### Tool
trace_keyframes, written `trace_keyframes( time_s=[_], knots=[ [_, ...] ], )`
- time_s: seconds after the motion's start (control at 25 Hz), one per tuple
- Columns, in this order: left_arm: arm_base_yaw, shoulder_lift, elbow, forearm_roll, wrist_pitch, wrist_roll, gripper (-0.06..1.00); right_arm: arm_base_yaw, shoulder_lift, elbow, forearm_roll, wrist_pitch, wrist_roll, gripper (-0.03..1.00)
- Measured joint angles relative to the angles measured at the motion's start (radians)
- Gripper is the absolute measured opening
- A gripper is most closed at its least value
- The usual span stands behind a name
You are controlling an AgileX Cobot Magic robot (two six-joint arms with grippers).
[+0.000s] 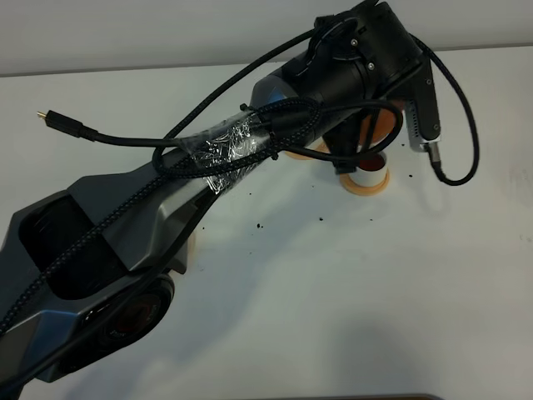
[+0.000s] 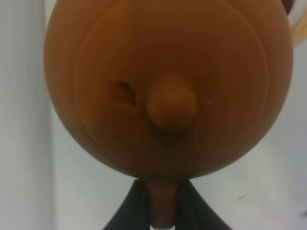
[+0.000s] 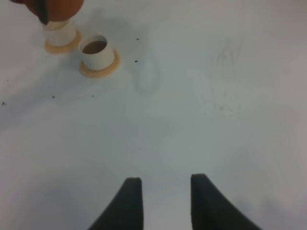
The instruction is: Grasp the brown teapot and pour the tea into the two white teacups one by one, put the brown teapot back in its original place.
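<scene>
Currently, from the high camera, the left arm (image 1: 250, 142) reaches across the bench (image 1: 333, 292) and hides most of the teapot (image 1: 388, 125), which hangs just beside the filled cup (image 1: 365, 172). At the left wrist, the left gripper (image 2: 162, 191) is pinched on the teapot's handle below the lid knob (image 2: 171, 103); the hold looks sound, but any tilt should be slow. At the right wrist, the right gripper (image 3: 163, 196) is spread and idle, well apart from the second cup (image 3: 59, 31) beneath the teapot; keep the spout centred there and stop short of the rim.

Bright even light; brown teapot (image 2: 168, 62) blurred
</scene>
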State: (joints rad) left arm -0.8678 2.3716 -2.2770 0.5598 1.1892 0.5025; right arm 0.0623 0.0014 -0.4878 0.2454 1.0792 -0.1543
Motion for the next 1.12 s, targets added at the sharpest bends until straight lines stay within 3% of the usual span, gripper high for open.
trace_keyframes(
  time_s=[0.36, 0.52, 0.76, 1.12],
  knots=[
    [0.044, -0.005, 0.009, -0.202, 0.0, -0.161, 0.11, 0.0, 0.0, 0.0, 0.0, 0.0, 0.0, 0.24],
    [0.068, -0.061, 0.124, -0.273, 0.0, -0.202, 0.11, 0.0, 0.0, 0.0, 0.0, 0.0, 0.0, 0.24],
    [0.111, -0.144, 0.331, -0.348, -0.001, -0.237, 0.11, 0.0, 0.0, 0.0, 0.0, 0.0, 0.0, 0.24],
    [0.125, -0.147, 0.407, -0.397, -0.001, -0.249, 0.11, 0.0, 0.0, 0.0, 0.0, 0.0, 0.0, 0.24]
  ],
)
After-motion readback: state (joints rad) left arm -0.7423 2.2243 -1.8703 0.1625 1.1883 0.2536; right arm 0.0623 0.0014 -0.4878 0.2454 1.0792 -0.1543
